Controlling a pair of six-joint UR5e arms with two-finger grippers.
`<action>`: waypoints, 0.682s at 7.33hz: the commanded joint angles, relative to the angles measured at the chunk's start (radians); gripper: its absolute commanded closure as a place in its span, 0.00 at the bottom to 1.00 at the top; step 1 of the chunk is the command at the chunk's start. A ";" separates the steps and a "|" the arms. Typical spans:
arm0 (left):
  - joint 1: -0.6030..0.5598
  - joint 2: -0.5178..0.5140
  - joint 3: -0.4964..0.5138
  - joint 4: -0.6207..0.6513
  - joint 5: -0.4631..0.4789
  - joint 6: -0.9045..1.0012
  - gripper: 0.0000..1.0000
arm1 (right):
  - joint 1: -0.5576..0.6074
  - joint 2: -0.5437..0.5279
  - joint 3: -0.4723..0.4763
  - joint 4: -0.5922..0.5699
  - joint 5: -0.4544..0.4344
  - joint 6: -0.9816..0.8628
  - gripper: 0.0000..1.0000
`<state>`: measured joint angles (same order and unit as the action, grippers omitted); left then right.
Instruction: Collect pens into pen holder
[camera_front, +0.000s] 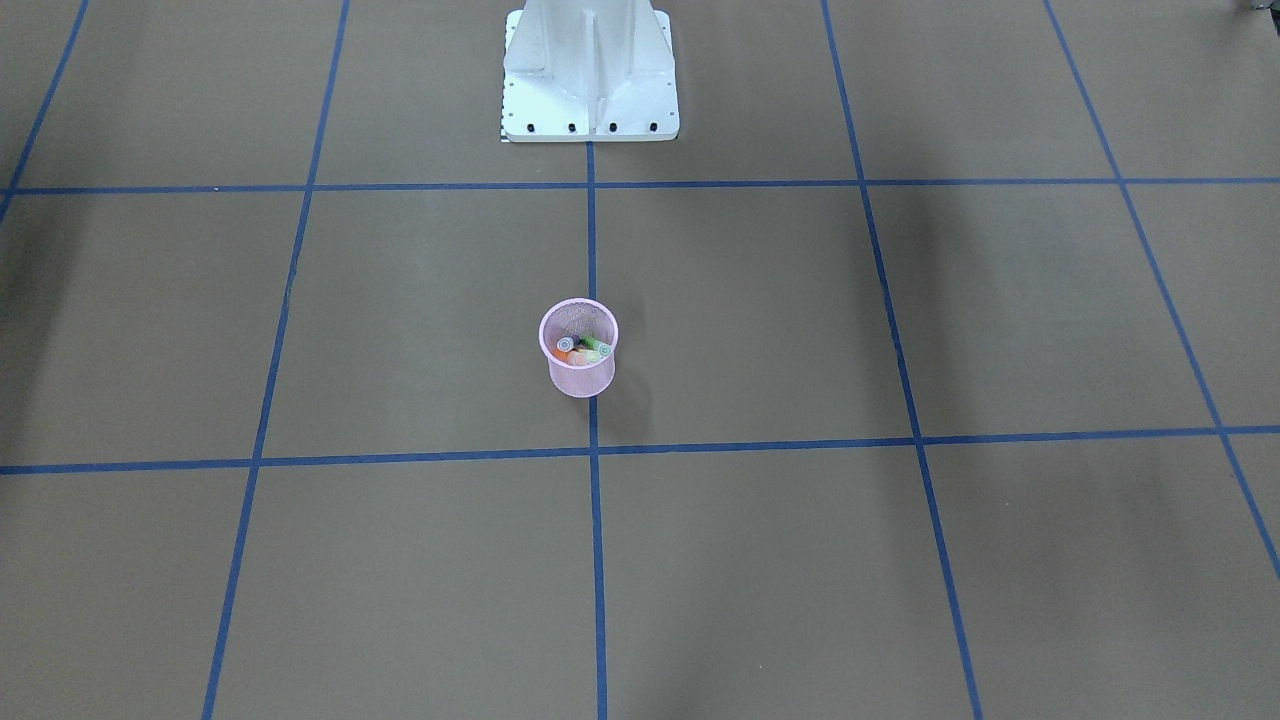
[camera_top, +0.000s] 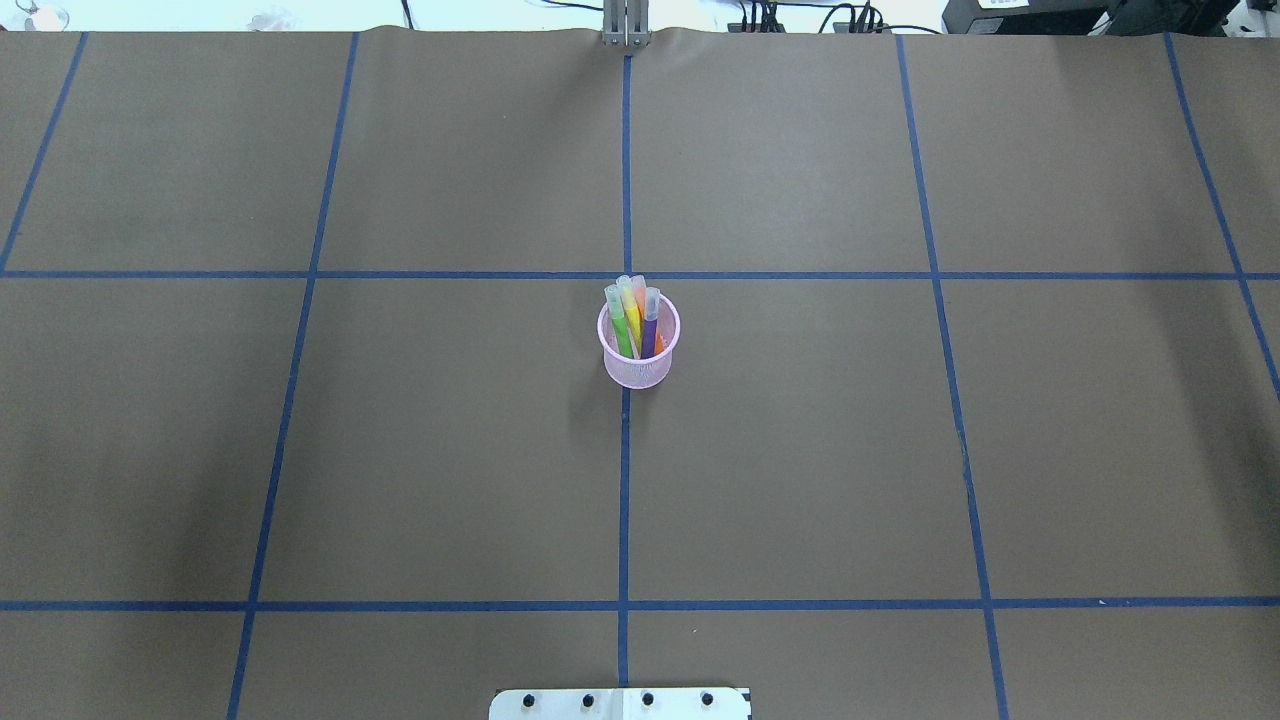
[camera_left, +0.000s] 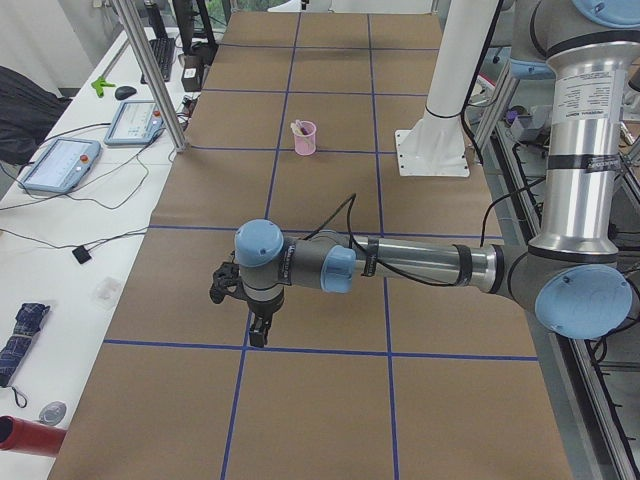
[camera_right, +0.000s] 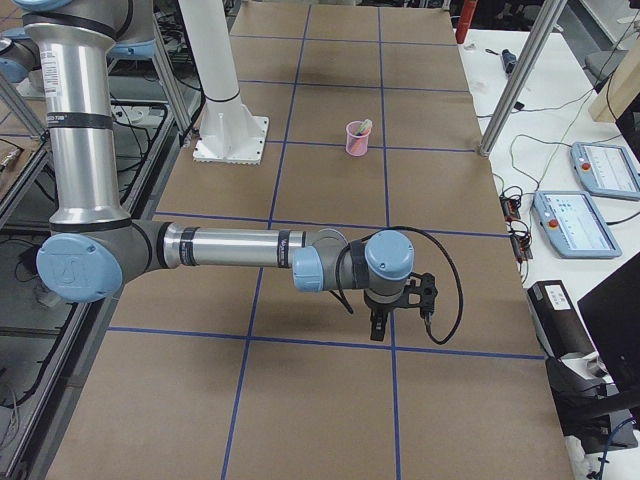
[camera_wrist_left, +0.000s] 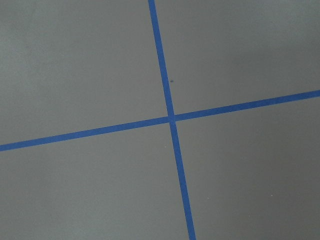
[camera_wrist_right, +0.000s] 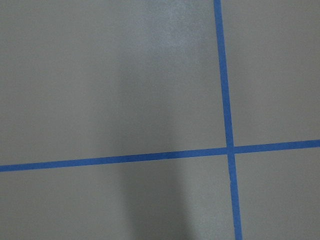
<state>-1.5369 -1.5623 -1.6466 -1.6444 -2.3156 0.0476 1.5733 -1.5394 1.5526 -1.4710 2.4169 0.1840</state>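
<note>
The pink mesh pen holder (camera_front: 578, 381) (camera_top: 638, 373) stands upright on the centre blue line of the table. Inside it lean several pens (camera_top: 632, 318) (camera_front: 586, 347) with green, yellow, orange and purple bodies, pale caps up. The holder is also small in the side views (camera_left: 305, 139) (camera_right: 357, 140). My left gripper (camera_left: 258, 336) hangs well above the table's left end, far from the holder. My right gripper (camera_right: 380, 329) hangs over the right end. Whether either is open or shut I cannot tell. Both wrist views show only brown paper and blue tape.
The white robot base (camera_front: 590, 80) (camera_top: 620, 704) sits at the table's robot side. Metal posts (camera_left: 150, 75) (camera_right: 515, 85) stand at the far table edge. Teach pendants (camera_left: 60, 163) (camera_right: 590, 222) and cables lie on the white side benches.
</note>
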 joint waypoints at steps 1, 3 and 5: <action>0.000 0.001 0.001 0.000 0.002 0.000 0.00 | -0.022 -0.005 0.030 -0.079 -0.056 -0.014 0.00; 0.000 -0.001 0.002 0.000 0.002 0.000 0.00 | -0.027 -0.037 0.156 -0.219 -0.084 -0.018 0.00; -0.002 -0.002 0.004 0.000 0.004 0.000 0.00 | -0.012 -0.082 0.153 -0.209 -0.014 -0.128 0.00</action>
<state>-1.5376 -1.5635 -1.6440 -1.6444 -2.3123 0.0476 1.5532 -1.5998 1.6961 -1.6704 2.3616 0.1128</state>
